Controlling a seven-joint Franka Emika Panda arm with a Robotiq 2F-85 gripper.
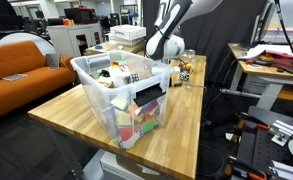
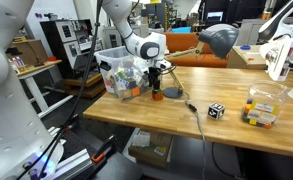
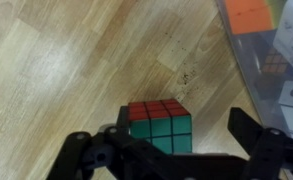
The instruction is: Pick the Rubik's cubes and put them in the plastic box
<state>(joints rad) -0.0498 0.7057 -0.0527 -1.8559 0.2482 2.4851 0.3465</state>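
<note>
Tool point(image 3: 178, 130) spread around a Rubik's cube point(image 3: 158, 118).
The cube is flanked by both jaws on the counter point(image 3: 66, 60), with the plastic box point(image 3: 271, 50) close beside.

A Rubik's cube point(image 3: 158, 124) sits on the wooden table point(image 3: 66, 60) between the spread fingers of the gripper point(image 3: 176, 130) — green face up, red face on the side — with the plastic box point(image 3: 276, 55) near.

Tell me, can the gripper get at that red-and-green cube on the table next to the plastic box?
Probably yes. In the wrist view the open gripper sits right over the Rubik's cube, one finger on either side with nothing between. The plastic box stands beside it, apart.
</note>
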